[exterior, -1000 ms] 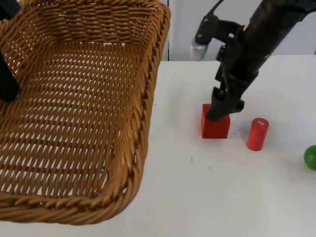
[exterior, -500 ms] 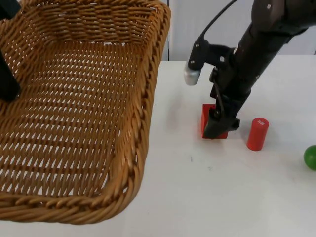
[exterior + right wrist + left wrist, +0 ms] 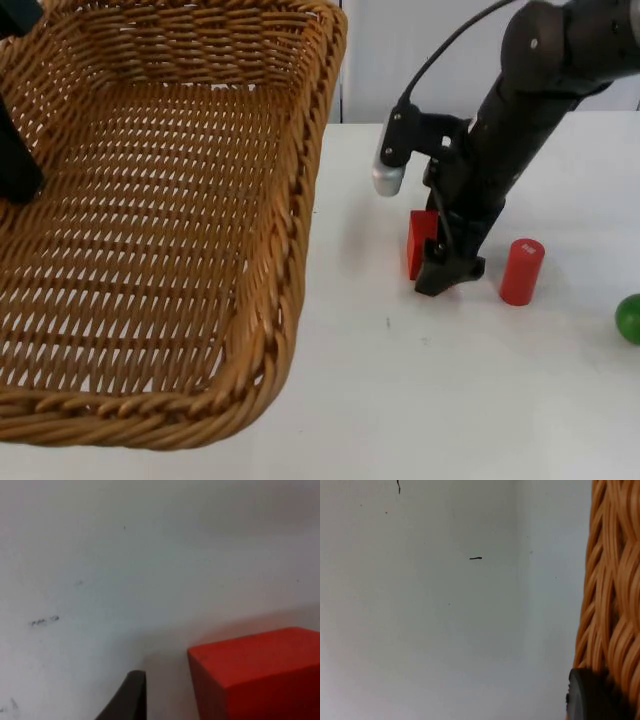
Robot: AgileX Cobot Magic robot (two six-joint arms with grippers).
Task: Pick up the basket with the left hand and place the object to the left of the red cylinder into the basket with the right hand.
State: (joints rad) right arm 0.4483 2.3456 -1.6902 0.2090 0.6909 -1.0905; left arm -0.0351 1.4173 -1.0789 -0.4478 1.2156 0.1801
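Note:
The big woven basket [image 3: 290, 240] hangs tilted over the table's left side, with my left gripper [image 3: 15, 165] shut on its left rim. In the left wrist view a black fingertip [image 3: 585, 697] presses against the wicker rim [image 3: 615, 580]. A red cube [image 3: 420, 240] sits on the table just left of the upright red cylinder [image 3: 521, 271]. My right gripper [image 3: 447, 272] is lowered over the cube and hides most of it. It is open: in the right wrist view one fingertip [image 3: 127, 697] stands a small gap away from the cube [image 3: 260, 675].
A green ball [image 3: 630, 318] lies at the table's right edge, beyond the cylinder. The grey partition wall [image 3: 400, 50] closes off the back. Bare white table [image 3: 430, 400] stretches in front of the cube and cylinder.
My right gripper has come down over the red cube, covering more of it. The basket and left arm have barely shifted.

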